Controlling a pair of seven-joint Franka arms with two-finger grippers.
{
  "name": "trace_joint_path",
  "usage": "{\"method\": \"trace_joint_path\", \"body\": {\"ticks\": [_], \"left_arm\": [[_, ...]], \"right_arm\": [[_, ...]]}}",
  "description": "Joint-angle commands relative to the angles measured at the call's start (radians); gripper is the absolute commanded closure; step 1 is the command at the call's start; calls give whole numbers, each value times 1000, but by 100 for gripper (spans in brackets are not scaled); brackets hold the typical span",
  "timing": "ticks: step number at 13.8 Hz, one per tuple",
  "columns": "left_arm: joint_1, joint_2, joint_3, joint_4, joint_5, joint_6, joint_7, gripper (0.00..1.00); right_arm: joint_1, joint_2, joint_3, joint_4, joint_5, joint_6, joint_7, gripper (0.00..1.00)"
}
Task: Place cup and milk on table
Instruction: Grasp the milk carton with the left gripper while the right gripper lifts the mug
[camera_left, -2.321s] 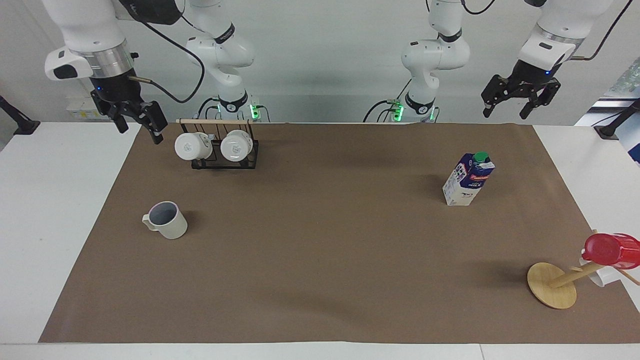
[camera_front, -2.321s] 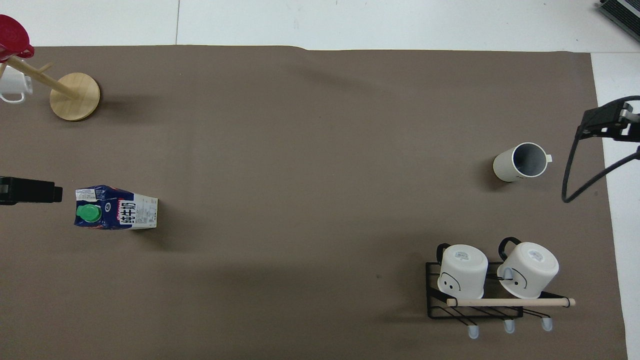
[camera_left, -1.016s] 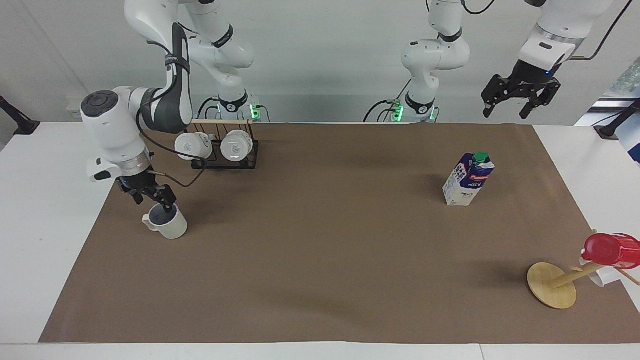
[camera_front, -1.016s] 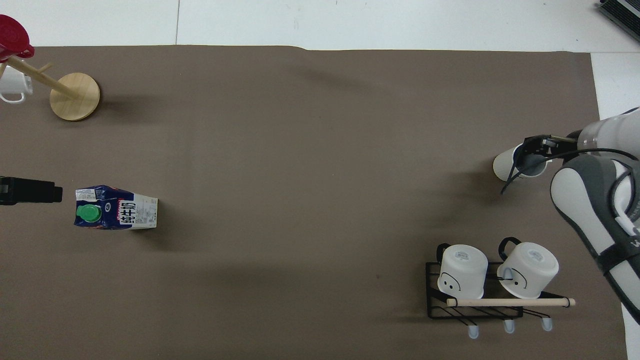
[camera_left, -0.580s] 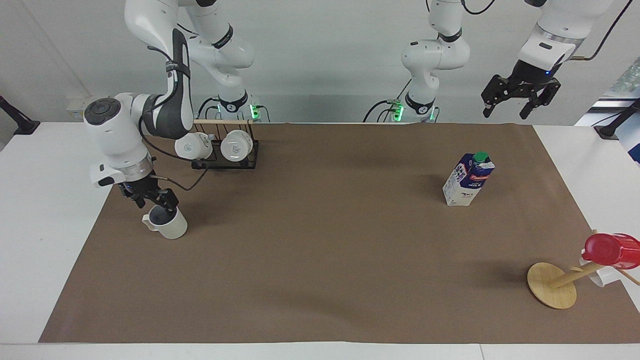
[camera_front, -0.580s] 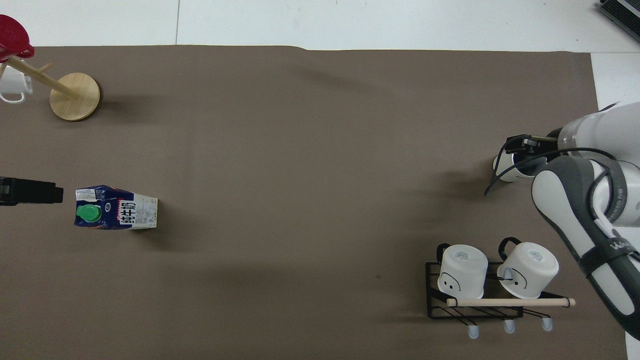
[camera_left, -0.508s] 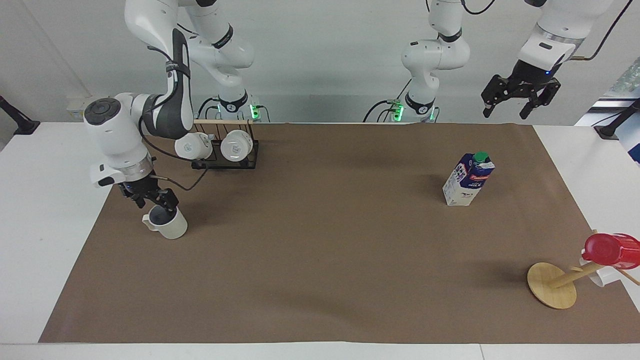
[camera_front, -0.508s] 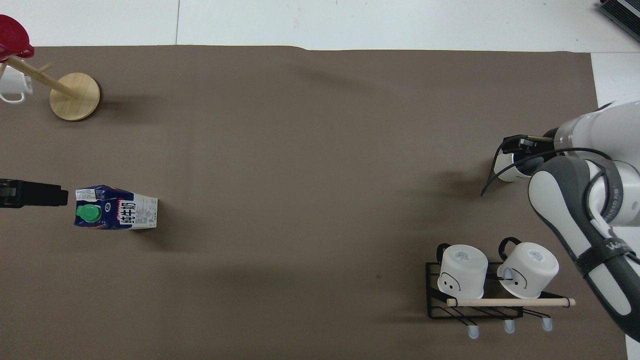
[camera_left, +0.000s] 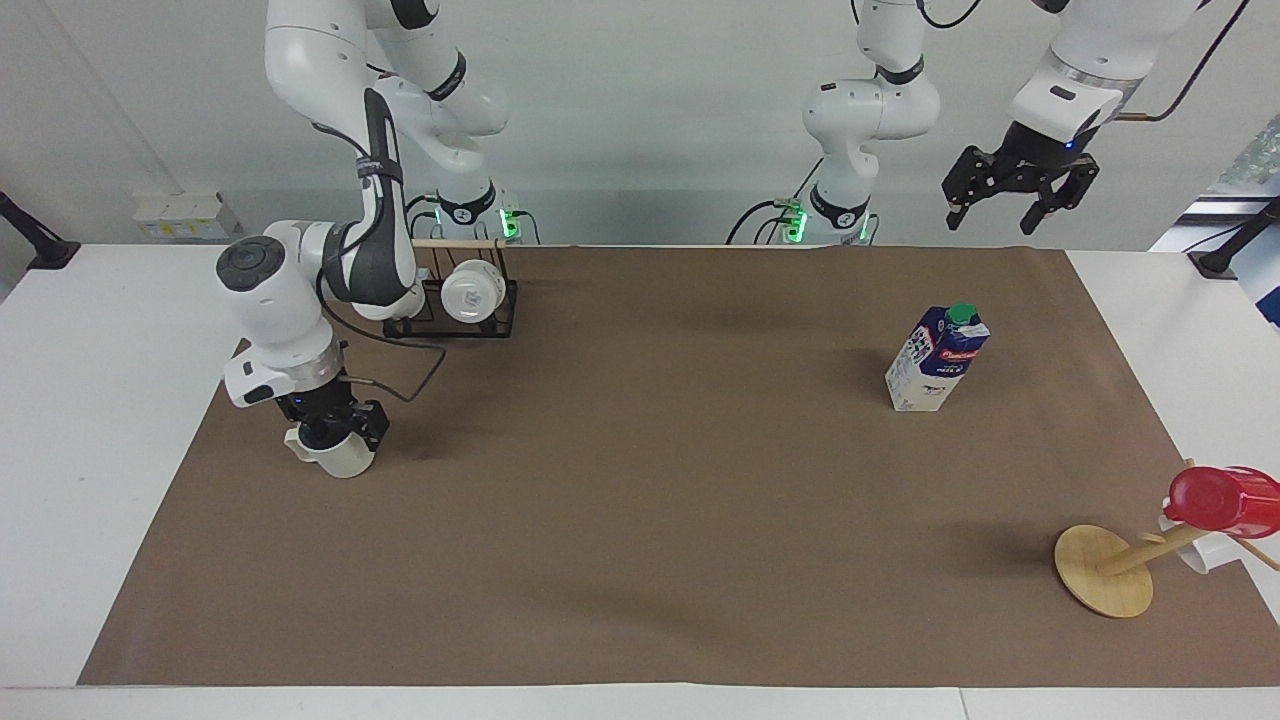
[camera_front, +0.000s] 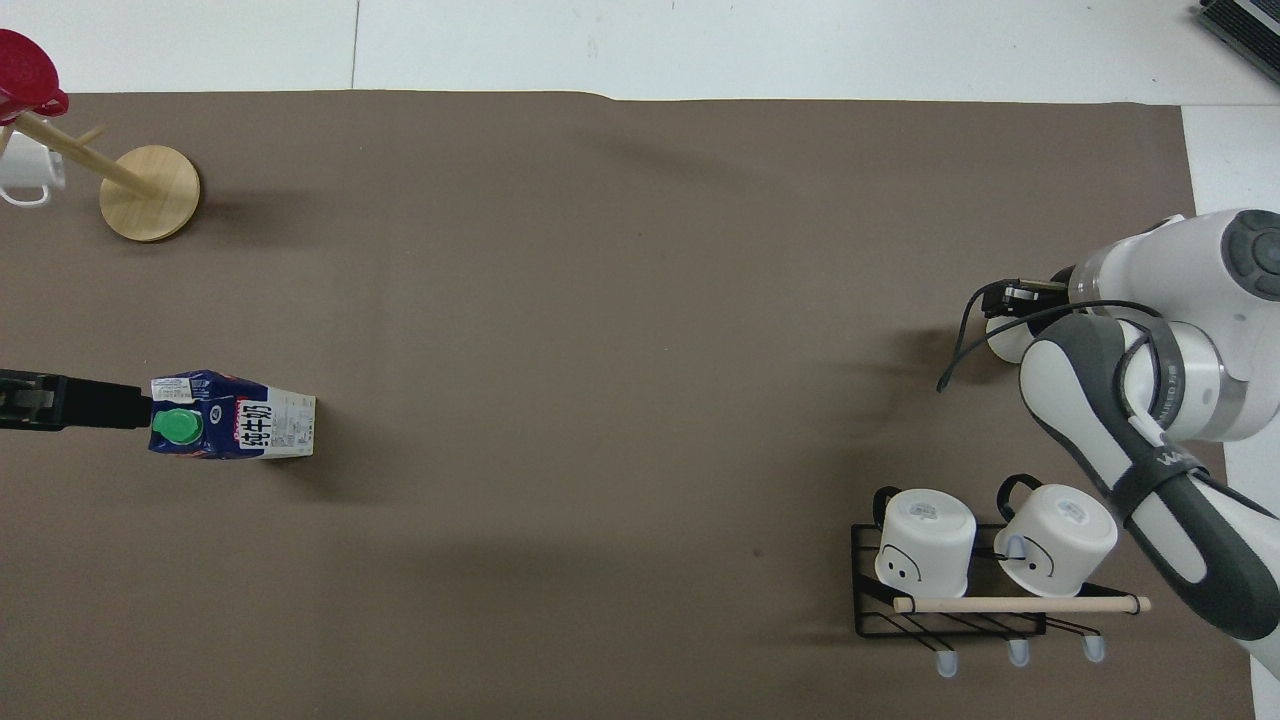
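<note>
The off-white cup stands on the brown paper of the table, toward the right arm's end. My right gripper is down on the cup's mouth and covers it. In the overhead view the right arm hides most of the cup. The blue and white milk stands upright on the paper toward the left arm's end, its green cap on top. My left gripper hangs open high in the air, apart from the milk.
A black rack with two white mugs sits near the robots, close to the right arm. A wooden mug tree with a red cup stands far from the robots at the left arm's end.
The right arm has swung in and lowered its gripper onto the cup's mouth. The left gripper has shifted a little toward the milk.
</note>
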Motion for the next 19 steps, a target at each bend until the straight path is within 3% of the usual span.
{"method": "trace_joint_path", "body": {"ticks": [1,2,3,6,8,10,14,16,19], "left_arm": [[5,-74,2,-108,-9,31,10,0],[5,-106,2,-180,-8,100,13,0],[4,-129,2,-255,-8,166,17,0],[8,-152,3,-398,-6,319,48,0],[16,-152,6,-481,-5,445,86,0],[65,-148,8,-502,-3,484,164,0],[71,-126,8,-543,0,575,229,0],[71,-122,8,-610,0,655,237,0],[71,-109,8,-630,0,691,238,0]], "right_arm": [[-5,-6,4,-4,15,11,-23,72],[-5,-6,4,-4,15,8,-23,90],[-5,-8,7,-1,15,0,-12,100],[-5,-38,21,13,16,-13,5,100],[-3,-63,49,54,16,-84,31,100],[-3,-77,92,116,16,-170,77,100],[4,-88,196,157,-4,-201,166,100],[73,-86,198,183,-5,-210,254,100],[182,-62,199,280,-7,-269,404,100]]}}
